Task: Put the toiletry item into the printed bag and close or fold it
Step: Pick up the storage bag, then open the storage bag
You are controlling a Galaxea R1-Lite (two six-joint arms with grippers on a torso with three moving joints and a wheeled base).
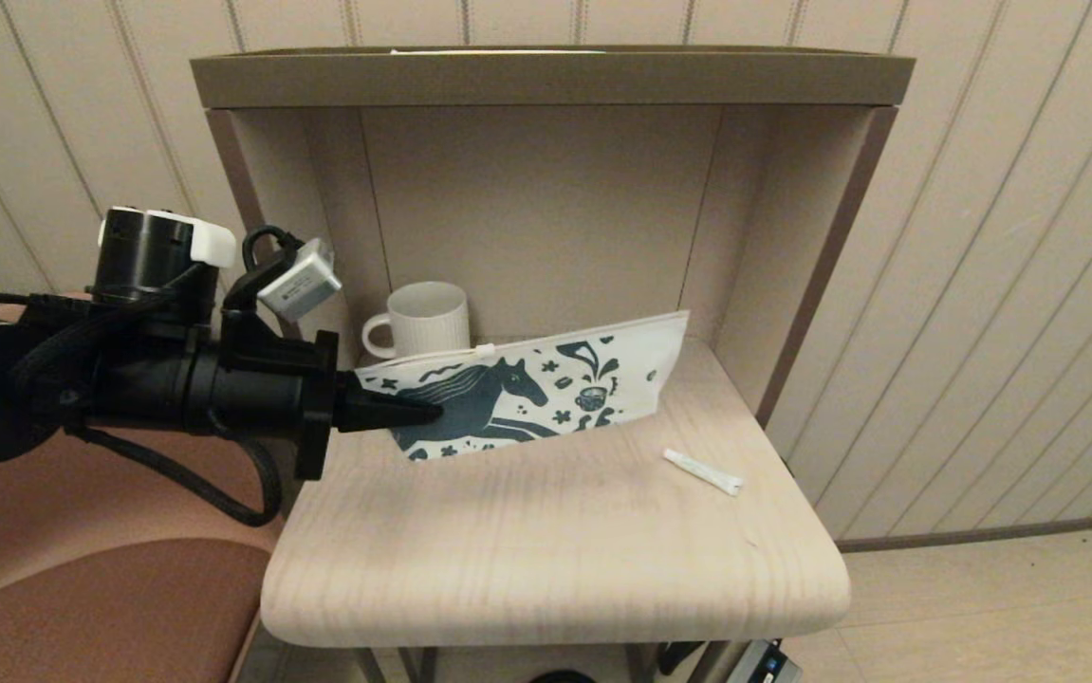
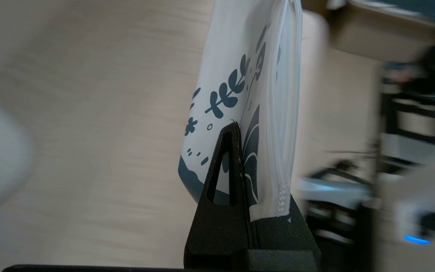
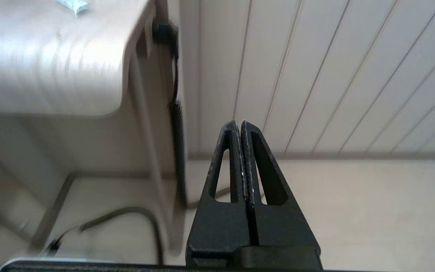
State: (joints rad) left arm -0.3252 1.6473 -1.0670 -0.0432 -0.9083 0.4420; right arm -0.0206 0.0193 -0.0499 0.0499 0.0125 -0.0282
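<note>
The printed bag (image 1: pixel 546 384) is held tilted above the wooden table (image 1: pixel 546 560), its horse print facing me and its zip edge on top. My left gripper (image 1: pixel 413 413) is shut on the bag's left end; in the left wrist view the bag (image 2: pixel 240 75) runs away from the pinched gripper (image 2: pixel 240 128). The toiletry item (image 1: pixel 703 471), a slim white tube, lies flat on the table to the right of the bag, untouched. My right gripper (image 3: pixel 239 122) is shut on nothing, low beside the table's front right corner, out of the head view.
A white ribbed mug (image 1: pixel 424 323) stands behind the bag's left end inside the shelf alcove (image 1: pixel 546 218). A brown seat (image 1: pixel 81 588) lies left of the table. Table legs and a cable (image 3: pixel 175 124) are near the right gripper.
</note>
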